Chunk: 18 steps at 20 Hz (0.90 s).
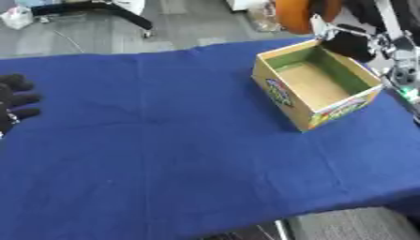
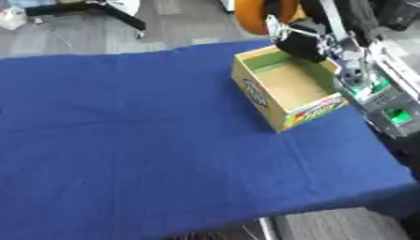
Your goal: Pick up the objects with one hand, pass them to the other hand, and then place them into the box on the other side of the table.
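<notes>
An open cardboard box (image 1: 316, 86) with green inner walls and printed sides stands on the right part of the blue-covered table (image 1: 164, 154); only its brown floor shows inside. My right arm comes in from the upper right. Its black right hand (image 2: 302, 44) hangs over the box's far rim, and its fingers are hard to make out. Just behind that hand is a round orange thing (image 2: 262, 14), and the hand holds it. My left hand (image 1: 12, 101) shows at the left edge over the cloth, fingers relaxed and holding nothing.
Grey floor lies beyond the table's far edge, with a black stand's legs (image 1: 98, 9) at the upper left. The table's front edge (image 1: 328, 213) runs along the bottom right. My right arm's silver and black links (image 2: 373, 89) pass beside the box's right side.
</notes>
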### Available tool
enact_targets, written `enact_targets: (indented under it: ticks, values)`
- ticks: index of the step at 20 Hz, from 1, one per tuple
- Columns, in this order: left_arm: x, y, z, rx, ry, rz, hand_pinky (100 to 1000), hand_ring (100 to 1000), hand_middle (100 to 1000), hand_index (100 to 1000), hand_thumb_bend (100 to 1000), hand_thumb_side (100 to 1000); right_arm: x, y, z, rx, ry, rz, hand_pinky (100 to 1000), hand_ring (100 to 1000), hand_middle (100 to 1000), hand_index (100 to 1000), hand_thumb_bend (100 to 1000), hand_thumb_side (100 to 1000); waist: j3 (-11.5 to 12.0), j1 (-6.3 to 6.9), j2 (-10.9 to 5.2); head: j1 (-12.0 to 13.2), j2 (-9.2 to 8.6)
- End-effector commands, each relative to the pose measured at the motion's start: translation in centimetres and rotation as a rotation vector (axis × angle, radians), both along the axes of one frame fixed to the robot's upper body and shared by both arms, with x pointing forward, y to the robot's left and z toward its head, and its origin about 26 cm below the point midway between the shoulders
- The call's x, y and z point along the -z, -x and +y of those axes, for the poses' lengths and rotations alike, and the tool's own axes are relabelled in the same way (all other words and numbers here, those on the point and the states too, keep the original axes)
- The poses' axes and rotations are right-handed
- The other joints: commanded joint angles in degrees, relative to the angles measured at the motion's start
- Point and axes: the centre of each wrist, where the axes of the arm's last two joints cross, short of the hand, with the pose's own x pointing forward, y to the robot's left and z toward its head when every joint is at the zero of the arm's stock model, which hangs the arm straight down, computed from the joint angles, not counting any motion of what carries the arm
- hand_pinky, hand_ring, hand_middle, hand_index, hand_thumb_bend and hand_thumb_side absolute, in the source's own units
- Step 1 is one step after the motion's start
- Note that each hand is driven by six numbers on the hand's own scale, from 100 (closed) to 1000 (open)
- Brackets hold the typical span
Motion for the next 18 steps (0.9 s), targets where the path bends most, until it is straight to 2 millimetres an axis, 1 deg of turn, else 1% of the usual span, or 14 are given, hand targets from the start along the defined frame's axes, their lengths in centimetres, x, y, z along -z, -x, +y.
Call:
enact_targets:
  ticks: [1,4,7,9,12,14,15,16,17,18]
  values:
    - [-0.4,0.2,-0.2,0.013,0.006,-0.041,768,752,715,805,535,662,0.5,-2.5,-3.0,0.123,-0.089,0.076,100,102,110,380,100,100,0.40,0.58,0.40,-1.11,0.29]
    - [0.2,0.4,-0.8,0.033,0.024,-0.026,767,749,710,803,533,667,2.5,-5.0,-5.9,0.207,-0.200,0.146,100,112,117,380,100,100,1.04,0.63,0.66,-1.56,0.29]
    - [0.8,0.7,-1.1,0.046,0.033,-0.007,763,741,698,800,532,669,4.5,-6.5,-8.6,0.283,-0.247,0.184,100,135,135,390,100,100,1.64,0.63,0.89,-1.80,0.29]
    - [1.1,0.8,-1.3,0.050,0.040,0.002,763,740,697,801,532,671,5.7,-7.0,-10.2,0.341,-0.266,0.207,100,150,148,403,100,100,1.95,0.57,1.01,-1.95,0.29]
    - [1.3,0.9,-1.4,0.049,0.038,-0.001,763,738,694,801,531,670,7.4,-7.4,-11.9,0.403,-0.286,0.241,100,179,176,432,100,100,2.24,0.43,1.00,-1.90,0.29]
    - [1.3,0.9,-1.4,0.051,0.034,-0.006,763,738,693,801,530,668,8.4,-7.3,-12.8,0.436,-0.269,0.280,100,228,239,501,100,100,2.37,0.35,0.95,-1.90,0.29]
    - [1.3,0.9,-1.4,0.052,0.034,-0.009,763,738,694,801,530,667,8.9,-7.2,-13.2,0.447,-0.256,0.308,100,258,275,537,100,144,2.44,0.32,0.90,-1.90,0.29]
    - [1.3,0.9,-1.4,0.053,0.034,-0.011,763,738,693,801,531,666,9.3,-7.2,-13.6,0.457,-0.244,0.333,100,263,281,544,100,155,2.50,0.29,0.85,-1.88,0.29]
    - [1.3,0.9,-1.4,0.053,0.035,-0.013,763,737,693,801,532,665,9.8,-7.1,-13.9,0.463,-0.233,0.362,100,306,334,612,100,258,2.57,0.27,0.80,-1.79,0.29]
    - [1.3,0.9,-1.4,0.053,0.038,-0.013,763,737,693,801,532,665,10.3,-6.9,-14.2,0.465,-0.221,0.396,102,319,348,630,101,287,2.63,0.25,0.76,-1.68,0.29]
